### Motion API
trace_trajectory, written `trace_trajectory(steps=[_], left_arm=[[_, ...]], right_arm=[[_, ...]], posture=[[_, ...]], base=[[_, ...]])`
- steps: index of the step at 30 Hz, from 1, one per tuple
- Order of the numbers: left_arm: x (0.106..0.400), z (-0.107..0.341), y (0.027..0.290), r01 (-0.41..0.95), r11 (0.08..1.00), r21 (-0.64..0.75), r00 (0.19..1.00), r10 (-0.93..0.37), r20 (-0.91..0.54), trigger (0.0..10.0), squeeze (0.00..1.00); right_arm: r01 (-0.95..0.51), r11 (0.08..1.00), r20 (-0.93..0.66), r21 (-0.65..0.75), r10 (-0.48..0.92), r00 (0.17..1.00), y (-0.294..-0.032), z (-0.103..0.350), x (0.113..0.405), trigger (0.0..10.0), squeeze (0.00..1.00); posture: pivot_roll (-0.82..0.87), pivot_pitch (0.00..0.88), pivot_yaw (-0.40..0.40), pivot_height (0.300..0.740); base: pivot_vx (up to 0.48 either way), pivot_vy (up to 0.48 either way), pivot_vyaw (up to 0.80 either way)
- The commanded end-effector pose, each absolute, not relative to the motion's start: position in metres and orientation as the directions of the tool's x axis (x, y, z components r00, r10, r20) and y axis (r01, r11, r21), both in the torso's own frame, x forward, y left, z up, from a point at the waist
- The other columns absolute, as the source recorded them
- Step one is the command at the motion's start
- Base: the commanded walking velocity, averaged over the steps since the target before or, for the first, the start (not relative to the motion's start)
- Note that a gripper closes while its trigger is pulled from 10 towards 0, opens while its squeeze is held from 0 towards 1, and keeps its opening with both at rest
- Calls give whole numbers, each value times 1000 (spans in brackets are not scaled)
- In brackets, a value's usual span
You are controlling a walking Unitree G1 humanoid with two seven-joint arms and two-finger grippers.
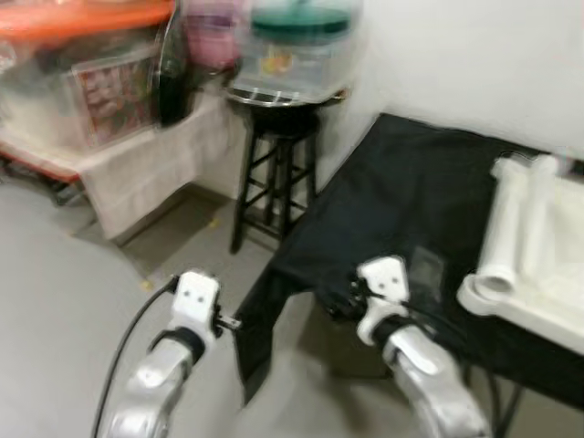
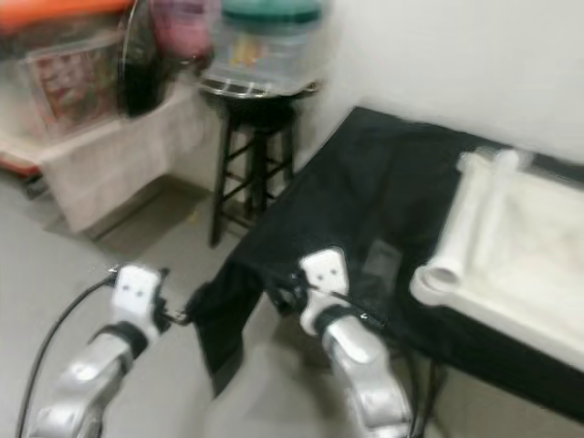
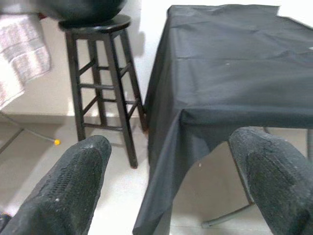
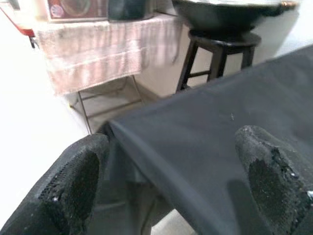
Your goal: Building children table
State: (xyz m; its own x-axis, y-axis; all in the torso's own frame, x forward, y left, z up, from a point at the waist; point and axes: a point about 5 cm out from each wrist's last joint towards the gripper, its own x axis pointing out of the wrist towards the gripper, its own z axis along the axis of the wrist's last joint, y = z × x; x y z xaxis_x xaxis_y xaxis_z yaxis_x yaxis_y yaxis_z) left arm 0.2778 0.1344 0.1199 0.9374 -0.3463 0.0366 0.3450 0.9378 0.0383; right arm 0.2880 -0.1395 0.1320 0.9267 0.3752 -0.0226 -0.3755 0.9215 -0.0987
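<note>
Both grippers hold nothing, each with its 2 black fingers spread wide apart. Seen from the head camera, the left gripper [image 1: 228, 321] hangs over the grey floor [image 1: 55, 310] just off the near corner of the black cloth-covered table [image 1: 401, 192], close to the hanging fold of the cloth. In its wrist view the left gripper [image 3: 168, 183] shows 2 rough-textured fingertips [image 3: 78, 176] with the draped corner of the cloth between them.

The right gripper [image 1: 342, 299] sits at the near edge of the table, just above the black cloth. In its wrist view the right gripper [image 4: 171, 183] frames the cloth's front edge between its 2 worn fingertips [image 4: 274, 181].

The task's piece, a white plastic children's table top [image 1: 538, 246], lies upside down on the black cloth at the far right side of the table, well apart from both grippers. Two long white tube-shaped legs lie side by side along its left edge, the open end of one at its near-left corner.

Beyond the table's left corner stands a tall black wooden stool [image 1: 274, 173] against the white wall [image 1: 456, 55]. On the stool rests a big black wok carrying a clear plastic tub with a green lid [image 1: 299, 41]. Left of the stool, a low shelf is covered with a pale pink towel [image 1: 155, 164], and blurred clear storage boxes with an orange lid [image 1: 82, 18] sit on it.
</note>
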Motion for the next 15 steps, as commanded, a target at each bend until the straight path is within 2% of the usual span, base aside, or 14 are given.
trace_trajectory(steps=[1, 15], left_arm=[[277, 118, 130, 363, 931, 33, 931, -364, 31, 10000, 0], [276, 116, 132, 374, 927, 35, 927, -375, 25, 10000, 0]], right_arm=[[-358, 928, -36, -104, 356, 934, -146, 129, 287, 10000, 0], [-362, 927, -25, -94, 361, 932, -143, 128, 286, 10000, 0]], posture=[[-110, 81, -8, 740], [-108, 80, 13, 740]], base=[[0, 0, -800], [0, 0, -800]])
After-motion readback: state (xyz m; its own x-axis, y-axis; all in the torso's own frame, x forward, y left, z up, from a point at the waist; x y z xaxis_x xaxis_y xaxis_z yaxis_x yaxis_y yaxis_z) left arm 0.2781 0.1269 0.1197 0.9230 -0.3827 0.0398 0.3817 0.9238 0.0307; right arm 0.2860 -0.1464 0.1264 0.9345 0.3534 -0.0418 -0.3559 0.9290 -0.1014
